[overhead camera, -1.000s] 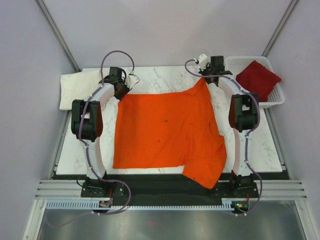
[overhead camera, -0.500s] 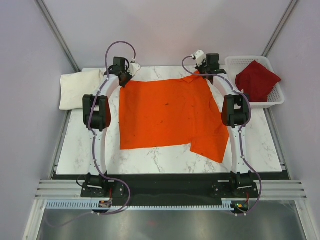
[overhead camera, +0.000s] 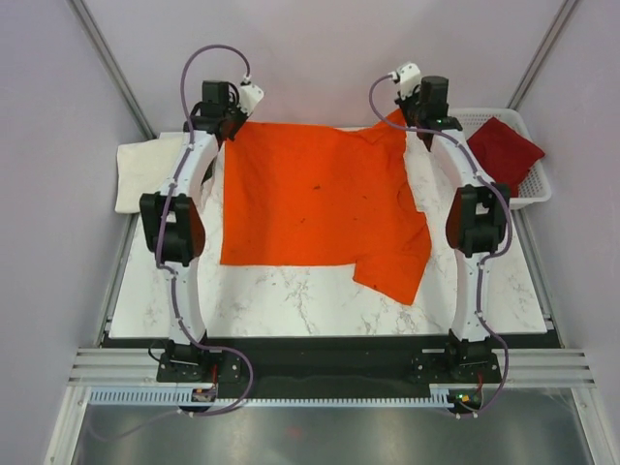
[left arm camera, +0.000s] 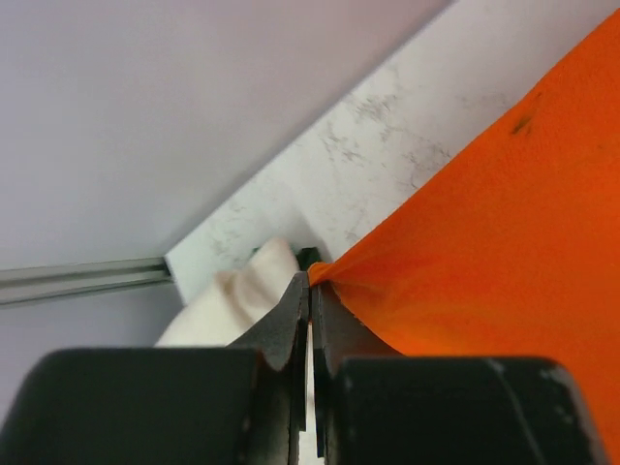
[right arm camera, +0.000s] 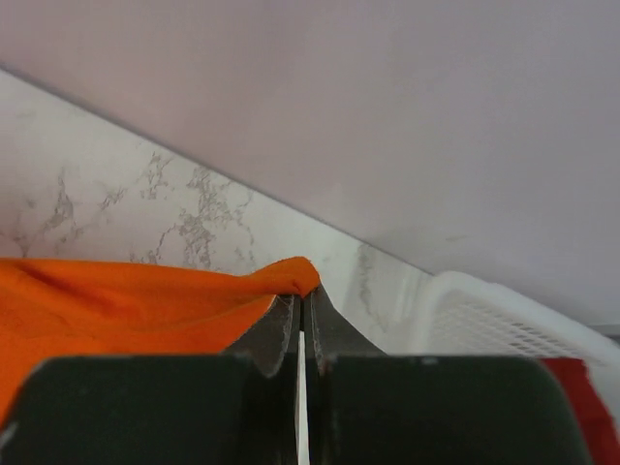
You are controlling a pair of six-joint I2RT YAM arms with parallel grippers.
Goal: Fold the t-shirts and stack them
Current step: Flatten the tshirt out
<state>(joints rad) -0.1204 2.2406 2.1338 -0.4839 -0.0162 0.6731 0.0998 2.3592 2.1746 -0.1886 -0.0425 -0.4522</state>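
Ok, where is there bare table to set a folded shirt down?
Widest: the near strip of table between the orange shirt and the near edge. Narrower: right of that shirt, under the right arm, nearer than the basket. Crowded: the cream shirt covers the far-left corner, and the left gripper and right gripper pinch the orange shirt's far corners.

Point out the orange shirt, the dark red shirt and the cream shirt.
orange shirt (overhead camera: pixel 310 203), top view, middle of its body.
dark red shirt (overhead camera: pixel 502 153), top view, its centre.
cream shirt (overhead camera: pixel 140 174), top view, its middle.
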